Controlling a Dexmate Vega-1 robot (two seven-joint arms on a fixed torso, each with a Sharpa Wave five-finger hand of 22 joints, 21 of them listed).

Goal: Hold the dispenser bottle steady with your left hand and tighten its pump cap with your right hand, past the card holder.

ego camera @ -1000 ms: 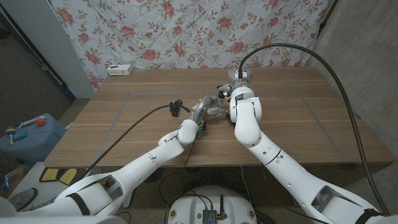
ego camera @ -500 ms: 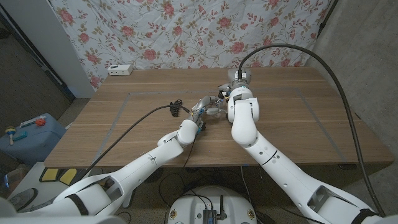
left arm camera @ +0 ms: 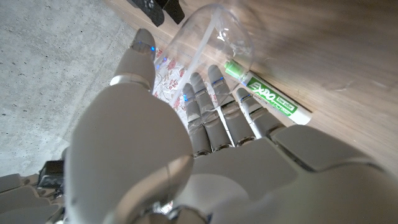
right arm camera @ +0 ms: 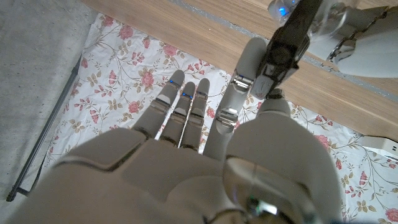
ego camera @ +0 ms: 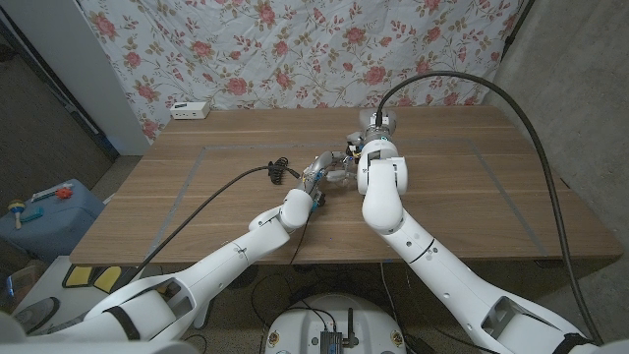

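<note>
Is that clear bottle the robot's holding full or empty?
Apparently empty: the clear bottle in the left hand shows wood grain through its wall, only a thin tube inside.

left robot hand [ego camera: 327, 171] at mid-table | right robot hand [ego camera: 360, 141] just beside | white box [ego camera: 189, 110] far edge

Clear dispenser bottle [left arm camera: 211, 37] held sideways above mid-table, its black pump cap [right arm camera: 283, 46] toward the right hand.
</note>
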